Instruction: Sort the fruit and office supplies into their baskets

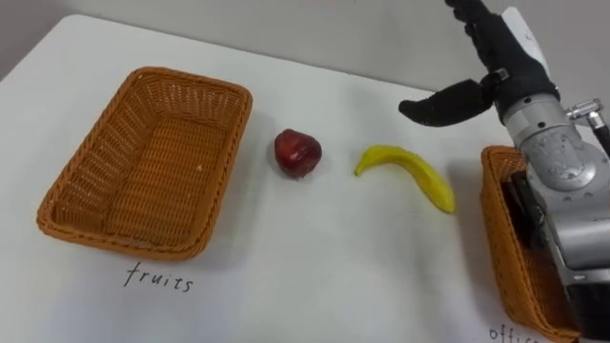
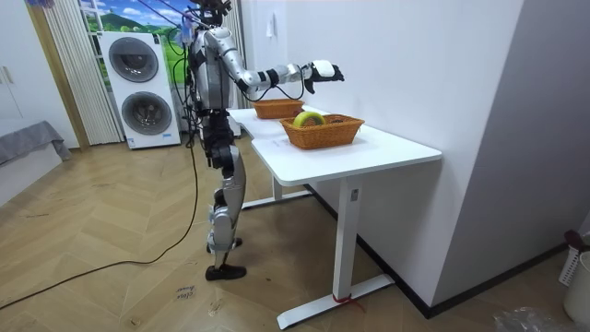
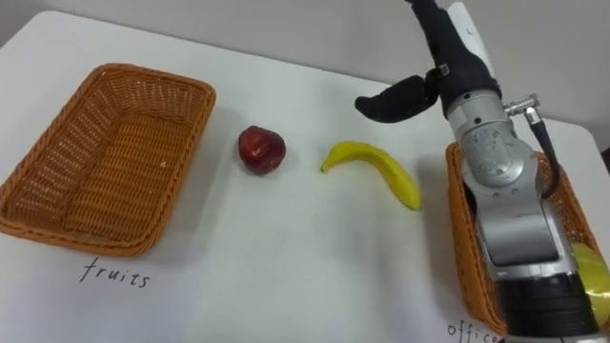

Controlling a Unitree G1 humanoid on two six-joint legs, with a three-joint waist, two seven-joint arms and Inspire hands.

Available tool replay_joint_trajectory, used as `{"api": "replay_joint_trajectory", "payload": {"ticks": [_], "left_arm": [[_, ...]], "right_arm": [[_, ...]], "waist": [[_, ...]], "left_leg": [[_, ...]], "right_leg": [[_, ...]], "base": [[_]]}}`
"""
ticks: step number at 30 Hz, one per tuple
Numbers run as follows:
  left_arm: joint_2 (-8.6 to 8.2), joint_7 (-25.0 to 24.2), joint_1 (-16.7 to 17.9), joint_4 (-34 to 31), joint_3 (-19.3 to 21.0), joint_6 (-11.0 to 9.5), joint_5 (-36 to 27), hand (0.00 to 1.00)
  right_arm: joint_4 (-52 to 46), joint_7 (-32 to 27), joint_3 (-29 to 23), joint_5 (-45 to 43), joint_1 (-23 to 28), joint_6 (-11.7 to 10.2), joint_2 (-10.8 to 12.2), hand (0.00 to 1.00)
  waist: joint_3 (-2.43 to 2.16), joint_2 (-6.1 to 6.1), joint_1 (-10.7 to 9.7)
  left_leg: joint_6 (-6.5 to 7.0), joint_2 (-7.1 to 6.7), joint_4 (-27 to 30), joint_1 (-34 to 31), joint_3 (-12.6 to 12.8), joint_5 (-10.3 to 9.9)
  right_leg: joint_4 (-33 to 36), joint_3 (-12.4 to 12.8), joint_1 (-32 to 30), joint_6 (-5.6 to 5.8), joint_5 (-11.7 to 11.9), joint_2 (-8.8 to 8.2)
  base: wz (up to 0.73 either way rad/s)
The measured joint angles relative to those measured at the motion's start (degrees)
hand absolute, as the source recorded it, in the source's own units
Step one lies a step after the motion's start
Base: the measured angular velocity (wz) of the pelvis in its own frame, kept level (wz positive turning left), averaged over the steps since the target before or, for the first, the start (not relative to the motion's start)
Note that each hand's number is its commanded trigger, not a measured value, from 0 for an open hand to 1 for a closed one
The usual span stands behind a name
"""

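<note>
The white table holds everything. At its left side sits a brown woven basket with nothing in it. A hand-written word is on the table at 6 o'clock from this basket.

At 3 o'clock from the basket, just beside it but not touching, a dark red apple rests on the table. At 3 o'clock from the apple lies a yellow banana, near the apple but apart from it. One tip points at the apple and the other points down to the right.

At 1 o'clock from the banana, the right hand hangs in the air above the table. Its fingers are straight and its thumb sticks out toward the left, so it is open and holds nothing.

At 4 o'clock from the banana is a second woven basket, with the robot's right arm over it. A round yellow-green thing lies inside it; what it is cannot be told.

In the room view the robot stands upright at the table's long side, with a stack of washing machines behind it.
</note>
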Motion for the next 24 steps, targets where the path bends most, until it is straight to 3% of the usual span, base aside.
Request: {"api": "replay_joint_trajectory", "payload": {"ticks": [4,9,12,14,19,24], "left_arm": [[0.01,-0.04,0.05,-0.04,-0.84,0.32,-0.07,0.0],[0.42,-0.05,-0.03,-0.04,-0.83,0.34,-0.17,0.0],[0.56,-0.13,-0.08,-0.05,-0.82,0.3,-0.13,0.0],[0.87,-0.21,-0.1,-0.02,-0.82,0.27,-0.13,0.0],[1.83,-0.3,-0.1,0.0,-0.8,0.24,-0.05,0.0],[2.63,-0.56,-0.84,-0.01,-0.83,0.28,-0.04,0.0]], "right_arm": [[1.27,1.88,1.37,-0.48,0.0,0.11,-0.33,0.0],[3.44,5.24,2.17,-1.74,-0.06,0.29,-0.91,0.0],[4.63,6.87,2.88,-2.48,-0.06,0.29,-2.26,0.0],[4.72,8.56,4.13,-2.49,-0.06,0.29,-4.17,0.0],[4.73,11.54,4.14,-4.36,-0.05,0.29,-4.85,0.0],[5.2,14.26,6.44,-8.1,0.0,1.11,-6.31,0.0]], "waist": [[-0.07,-0.07,-0.27],[-0.51,-0.68,-0.29],[-0.67,-0.94,-0.14],[-0.6,-1.07,0.02],[-0.09,-1.49,0.09],[-0.14,-2.69,1.45]], "left_leg": [[0.0,0.0,-0.01,0.0,0.01,0.02],[0.03,-0.01,0.06,0.01,0.01,0.11],[0.07,-0.07,0.11,0.12,0.05,0.24],[0.07,-0.11,0.09,0.22,0.1,0.39],[-0.01,-0.09,0.07,0.15,0.01,0.54],[-0.03,-0.06,-0.06,0.15,-0.04,0.53]], "right_leg": [[-0.01,-0.17,0.02,0.0,0.0,0.0],[0.0,-0.16,0.07,0.0,0.0,-0.06],[0.0,-0.25,0.15,0.0,0.0,-0.15],[0.02,-0.23,0.2,0.0,0.0,-0.23],[0.13,-0.28,0.12,-0.08,0.05,-0.15],[0.19,-0.29,0.0,-0.13,0.08,-0.04]], "base": [[0.0],[0.0],[0.0],[0.0],[0.0],[0.0]]}}
